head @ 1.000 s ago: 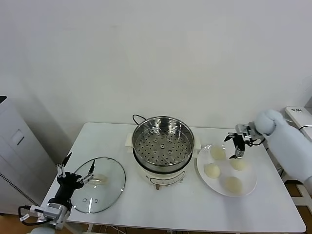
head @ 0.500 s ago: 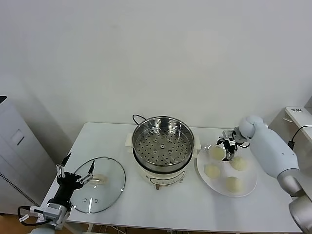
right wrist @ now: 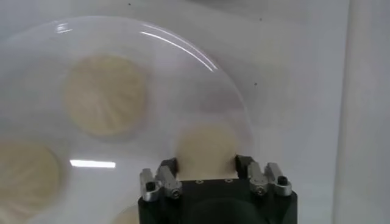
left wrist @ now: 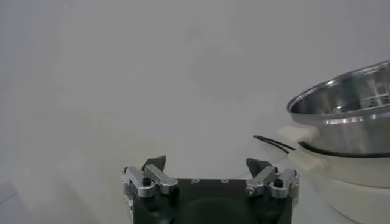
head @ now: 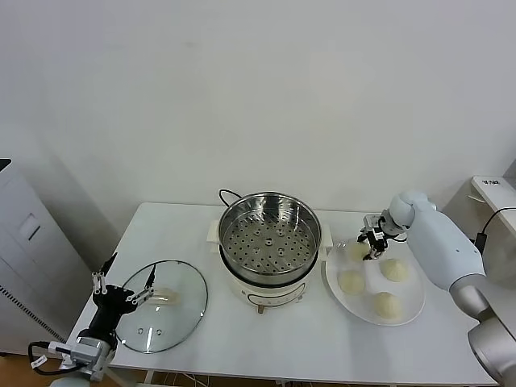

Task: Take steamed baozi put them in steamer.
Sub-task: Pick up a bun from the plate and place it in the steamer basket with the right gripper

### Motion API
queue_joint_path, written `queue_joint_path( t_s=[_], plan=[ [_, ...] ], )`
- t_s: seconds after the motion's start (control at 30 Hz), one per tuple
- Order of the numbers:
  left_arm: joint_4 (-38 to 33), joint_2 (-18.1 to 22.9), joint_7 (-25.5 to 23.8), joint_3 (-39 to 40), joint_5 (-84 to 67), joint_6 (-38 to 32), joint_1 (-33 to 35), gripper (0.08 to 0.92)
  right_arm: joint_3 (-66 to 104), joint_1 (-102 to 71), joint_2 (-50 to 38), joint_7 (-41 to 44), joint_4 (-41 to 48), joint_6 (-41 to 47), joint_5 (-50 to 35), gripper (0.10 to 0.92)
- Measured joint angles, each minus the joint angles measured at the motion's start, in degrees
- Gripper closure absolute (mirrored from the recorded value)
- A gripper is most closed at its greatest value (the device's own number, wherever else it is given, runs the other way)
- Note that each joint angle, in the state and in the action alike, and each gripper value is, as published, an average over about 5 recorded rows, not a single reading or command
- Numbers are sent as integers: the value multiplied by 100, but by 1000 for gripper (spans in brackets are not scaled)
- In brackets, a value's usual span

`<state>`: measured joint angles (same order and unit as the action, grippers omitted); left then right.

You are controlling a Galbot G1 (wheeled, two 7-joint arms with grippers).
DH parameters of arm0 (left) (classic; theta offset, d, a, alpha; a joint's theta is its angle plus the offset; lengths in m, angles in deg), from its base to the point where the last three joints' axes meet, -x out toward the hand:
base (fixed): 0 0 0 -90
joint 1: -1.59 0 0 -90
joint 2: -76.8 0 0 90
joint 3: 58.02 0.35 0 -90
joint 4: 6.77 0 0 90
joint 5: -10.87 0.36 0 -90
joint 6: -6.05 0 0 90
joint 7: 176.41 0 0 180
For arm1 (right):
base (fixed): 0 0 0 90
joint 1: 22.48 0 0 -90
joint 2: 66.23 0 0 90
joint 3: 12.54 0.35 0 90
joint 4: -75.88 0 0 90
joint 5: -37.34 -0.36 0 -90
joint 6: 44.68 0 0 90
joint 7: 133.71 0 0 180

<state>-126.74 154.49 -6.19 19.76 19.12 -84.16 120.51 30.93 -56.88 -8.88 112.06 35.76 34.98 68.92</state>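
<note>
— Now then, right gripper [head: 373,242]?
— Down over the white plate [head: 407,313] near the table's [head: 266,347] right edge, fingers [right wrist: 164,177] clasped on either side of 1 baozi [right wrist: 206,153], the bun at the plate's back-left rim. Still sitting on the plate, not lifted.
— And the rest of the steamed baozi?
— 3 more on the same plate: 1 [head: 394,269] toward the right, 1 [head: 351,281] at the left-middle, 1 [head: 386,304] at the front. All apart from each other.
— Steamer [head: 270,235]?
— Mid-table, toward the back edge, just left of the plate. Steel basket bare inside, perforated bottom showing, black cord trailing behind.
— Left gripper [head: 123,292]?
— Parked at the table's front-left corner, over the left rim of the glass lid [head: 162,305], fingers [left wrist: 154,173] spread wide, grasping nothing.
</note>
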Motion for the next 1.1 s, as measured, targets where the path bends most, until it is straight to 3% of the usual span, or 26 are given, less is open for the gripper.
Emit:
queue_joint_path(
  t_s=[0.2,0.6,0.87,1.1],
  plan=[
    [-44,-5,-8,-84,-27,-20,29,177,-801,654,-228,121,-369,-91,-724,711],
    [-141,37,-70,-274,-122,-89,122,177,-3140,2805,-215,331,-1609,-498,-2568,694],
    [-187,0,-85,-341,-211,-86,142,177,-3703,3062,190,295,-2429,-970,-2360,679],
    [-219,-38,-85,-332,-250,-51,118,177,-3650,2727,635,289,-2505,-1624,-1650,650]
  ],
)
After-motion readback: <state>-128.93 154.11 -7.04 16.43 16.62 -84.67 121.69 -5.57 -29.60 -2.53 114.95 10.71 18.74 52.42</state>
